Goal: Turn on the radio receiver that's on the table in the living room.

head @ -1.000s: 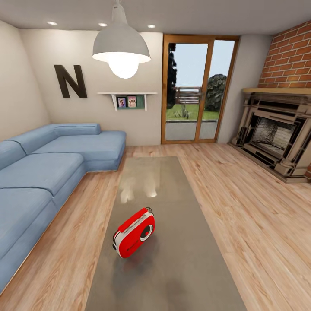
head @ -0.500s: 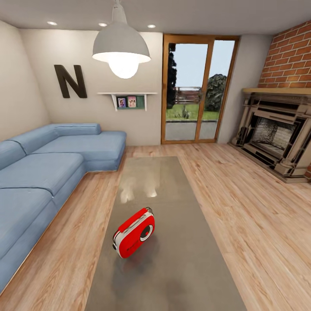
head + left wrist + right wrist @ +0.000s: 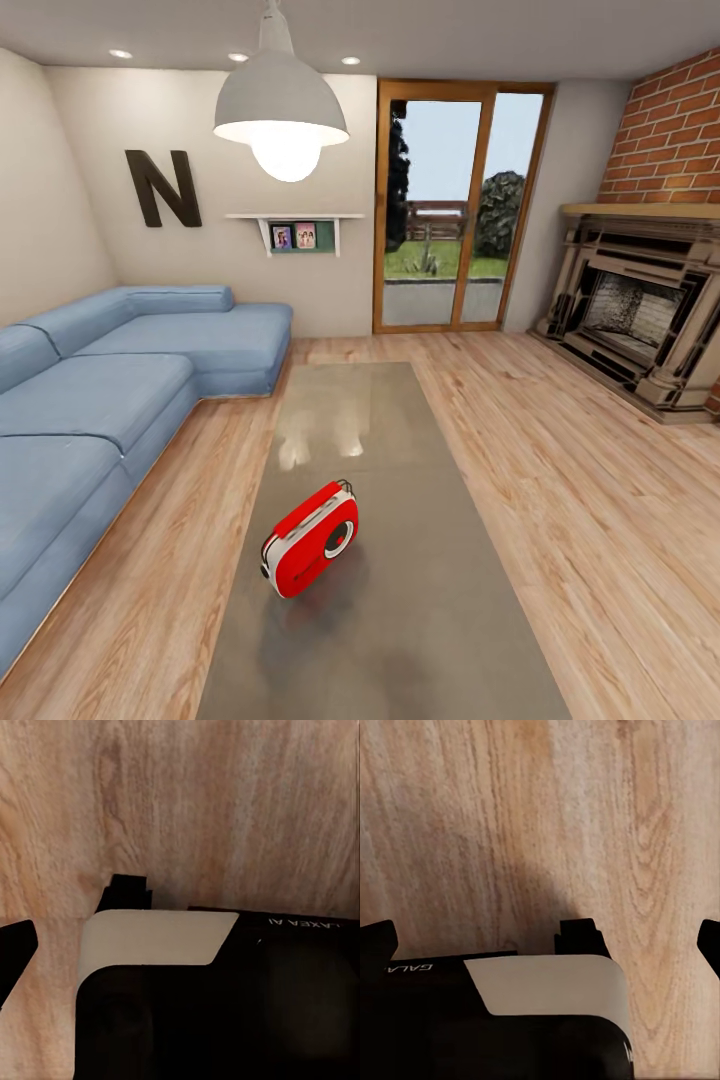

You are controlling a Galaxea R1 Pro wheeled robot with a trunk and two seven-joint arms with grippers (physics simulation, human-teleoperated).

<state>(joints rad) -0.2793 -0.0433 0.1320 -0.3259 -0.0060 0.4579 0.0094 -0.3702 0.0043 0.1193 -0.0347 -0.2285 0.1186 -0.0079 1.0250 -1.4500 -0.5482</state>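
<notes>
The red radio receiver (image 3: 310,540) with white trim stands tilted on the near half of the long grey glossy table (image 3: 350,430), its round dial facing right and toward me. In the right wrist view, my right gripper (image 3: 540,941) hangs over the wood floor with its dark fingertips (image 3: 376,939) wide apart at both picture edges, nothing between them. In the left wrist view, my left gripper (image 3: 180,945) shows one dark fingertip (image 3: 15,945) at the picture edge; the other is lost against my black base. Both grippers are far from the radio.
A blue sectional sofa (image 3: 90,400) runs along the table's left side. A brick fireplace (image 3: 640,320) stands at the right, glass doors (image 3: 455,210) at the back. A white pendant lamp (image 3: 280,110) hangs above the table. Wood floor (image 3: 600,500) lies open at the right.
</notes>
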